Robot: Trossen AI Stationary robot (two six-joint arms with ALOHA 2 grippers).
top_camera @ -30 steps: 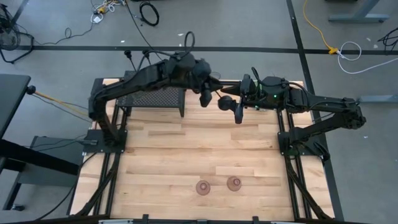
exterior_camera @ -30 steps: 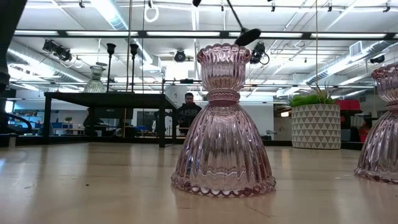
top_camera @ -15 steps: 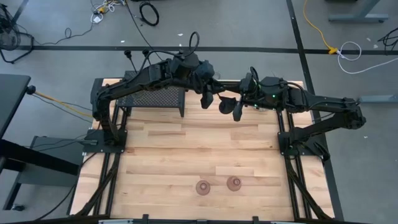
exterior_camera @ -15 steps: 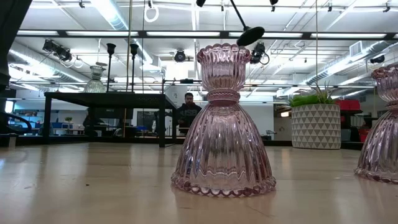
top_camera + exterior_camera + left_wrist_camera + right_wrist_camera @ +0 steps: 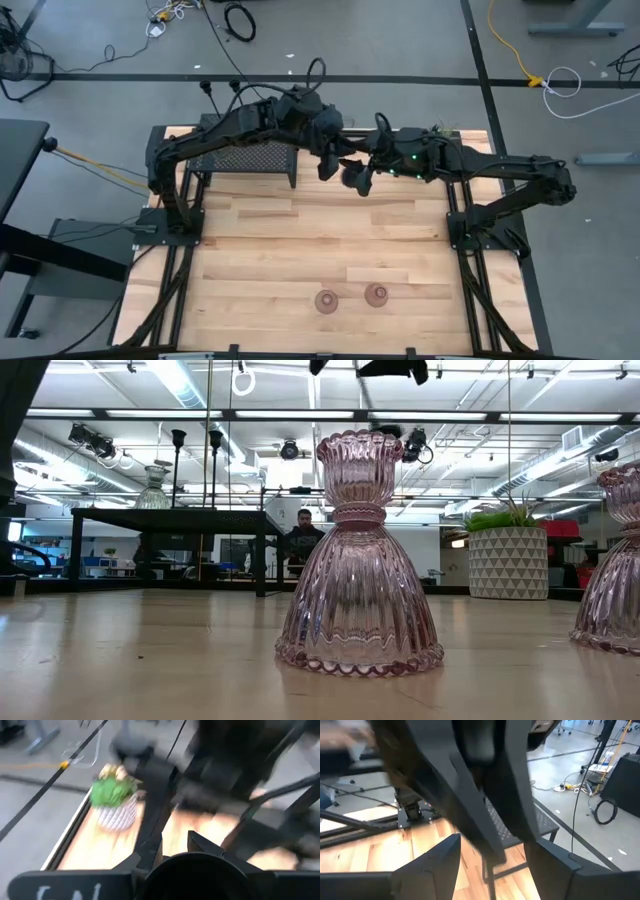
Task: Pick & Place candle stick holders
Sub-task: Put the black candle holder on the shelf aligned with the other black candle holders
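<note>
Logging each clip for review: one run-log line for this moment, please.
left gripper: shut on black candle stick holder | right gripper: open, alongside | pink glass holders: table front

Second pinkish holder (image 5: 612, 565): you see only part, cut by the low view's edge.
Left wrist view: blurred; you can still make out the plant (image 5: 116, 802), table and arm parts.
Person (image 5: 303, 538): in view just left of the near pink holder (image 5: 358, 555).
</note>
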